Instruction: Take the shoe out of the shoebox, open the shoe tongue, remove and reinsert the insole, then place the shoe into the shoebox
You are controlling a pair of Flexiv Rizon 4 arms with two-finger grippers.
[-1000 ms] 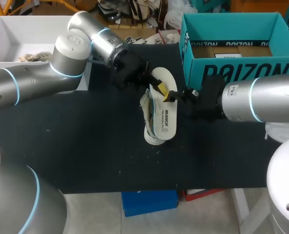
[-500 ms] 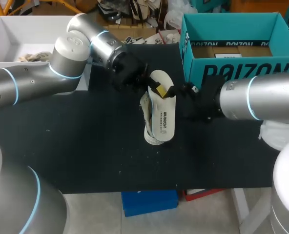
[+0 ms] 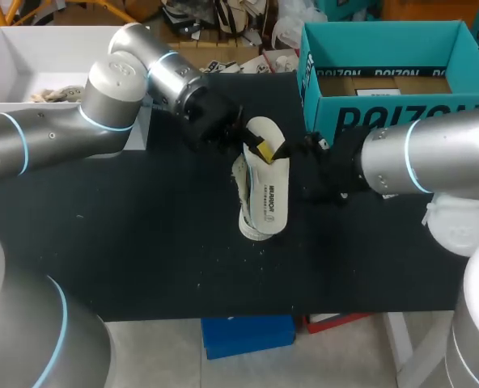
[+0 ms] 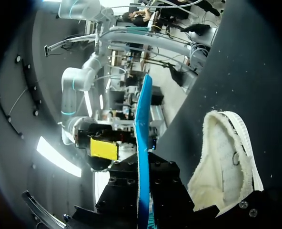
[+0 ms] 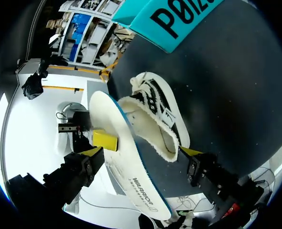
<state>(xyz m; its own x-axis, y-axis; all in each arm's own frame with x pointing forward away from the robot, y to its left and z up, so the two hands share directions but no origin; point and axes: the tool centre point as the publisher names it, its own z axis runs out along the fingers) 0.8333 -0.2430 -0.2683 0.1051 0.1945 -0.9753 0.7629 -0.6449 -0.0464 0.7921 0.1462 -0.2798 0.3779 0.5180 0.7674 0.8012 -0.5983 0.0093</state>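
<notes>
pinching the white, blue-edged insole (image 3: 270, 196) above the fleecy shoe (image 5: 153, 125), left gripper (image 3: 262, 149); hold of right gripper (image 5: 141, 151) unclear

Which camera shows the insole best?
The right wrist view: the insole shows most of its white top face, plus the blue edge. The head view shows that printed face from farther off; the left wrist view catches only the thin blue edge.

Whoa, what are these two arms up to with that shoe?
The left pincer grips a white insole at the opening of a cream shoe, which is out on the black table. The right pincer sits close at the shoe's other side. The teal shoebox stands open behind them, without the shoe.
</notes>
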